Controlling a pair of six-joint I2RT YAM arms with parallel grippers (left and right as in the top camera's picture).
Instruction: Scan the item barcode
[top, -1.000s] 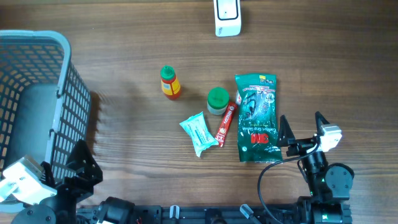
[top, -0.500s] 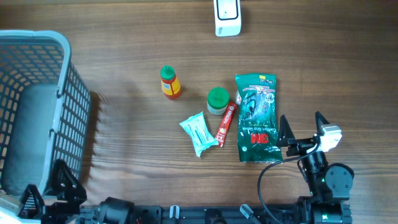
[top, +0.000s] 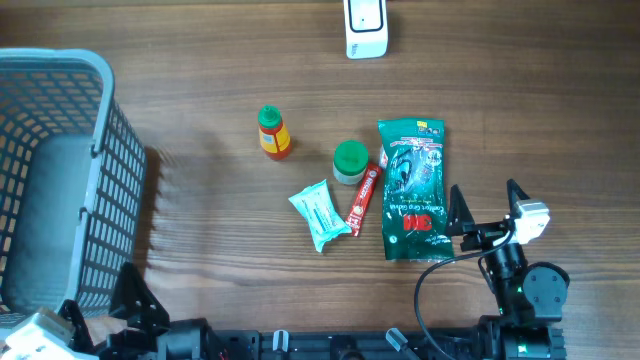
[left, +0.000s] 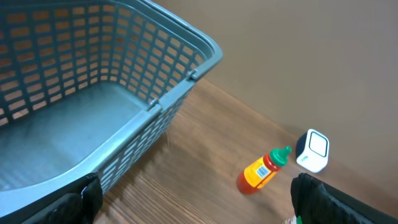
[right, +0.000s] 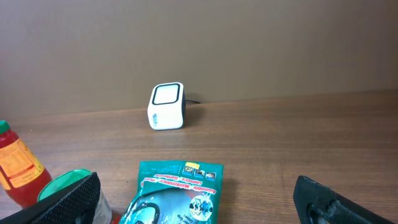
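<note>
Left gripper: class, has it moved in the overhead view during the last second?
Yes. The left gripper has dropped toward the picture's bottom edge, away from the basket and its near corner.

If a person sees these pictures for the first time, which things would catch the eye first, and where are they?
Probably the large blue-grey basket on the left side of the table. Then the cluster of small goods mid-table, above all the big green packet and the orange bottle. A white scanner stands alone at the far edge.
</note>
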